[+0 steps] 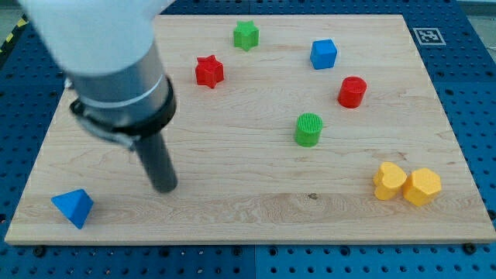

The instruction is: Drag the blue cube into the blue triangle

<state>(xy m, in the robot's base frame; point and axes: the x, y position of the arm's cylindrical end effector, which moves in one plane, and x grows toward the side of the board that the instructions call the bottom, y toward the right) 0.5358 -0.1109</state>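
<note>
Wooden counter point(232, 209) sits on a blue pegboard base point(473, 77). Arm comes in from upper left of the frame, big grey-white body w/ a dark rod hanging down. My tip point(165, 188) rests on the counter, lower left area. No fingers on this rig, just the rod, so nothing to call wide or narrow.

Blue cube point(324, 54) is at upper right of centre, well apart from my tip. Blue triangle point(74, 207) is in the lower left corner, near the counter's edge, left of & a bit below my tip, not touching it. So cube & triangle are at opposite ends of the board, w/ my tip much nearer the triangle.

Others: green star point(246, 35) at top centre, red star point(208, 71) just below-left of it. Red cylinder point(352, 91) below-right of the blue cube. Green cylinder point(308, 129) near centre right. Yellow heart point(389, 181) & yellow hexagon point(421, 187) touching side by side at lower right. Small marker tag point(425, 35) off the counter's top right corner.
</note>
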